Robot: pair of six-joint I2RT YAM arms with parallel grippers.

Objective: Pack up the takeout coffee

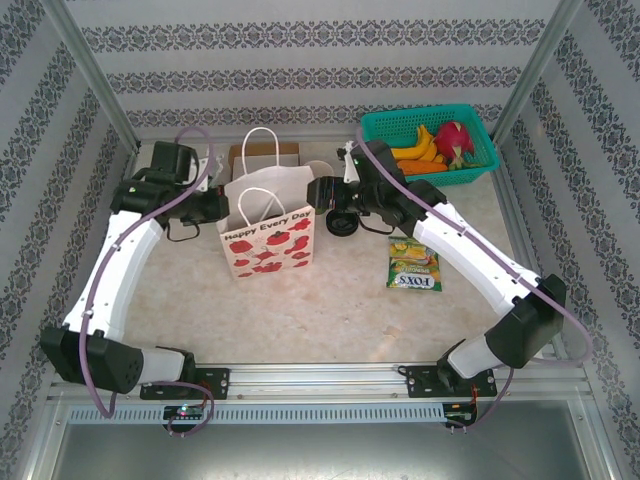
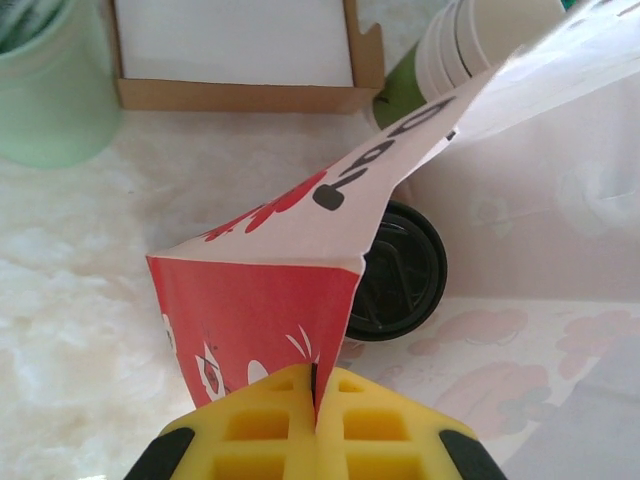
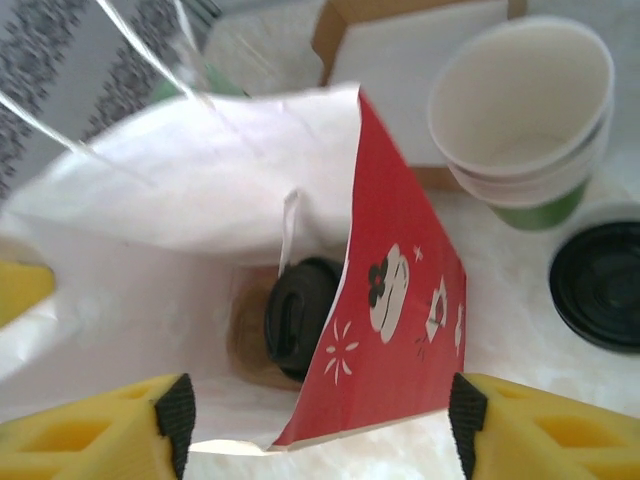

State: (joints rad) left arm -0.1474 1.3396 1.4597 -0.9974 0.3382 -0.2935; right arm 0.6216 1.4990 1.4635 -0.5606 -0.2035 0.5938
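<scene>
- One takeout coffee (image 3: 300, 315), with a round black plastic lid, stands inside one glossy paper bag (image 3: 150, 200) left of the worktop (image 1: 350, 310) centre.
- The left gripper (image 2: 315, 385) is clamped on the bag's red gusset.
- The right gripper (image 3: 320, 410) has its jaws apart over the bag mouth.

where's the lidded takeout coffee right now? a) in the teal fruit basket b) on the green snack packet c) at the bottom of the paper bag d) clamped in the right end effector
c, the right wrist view looks down into the white and red paper gift bag, where the round black plastic lid of the takeout coffee sits at the bottom
</scene>
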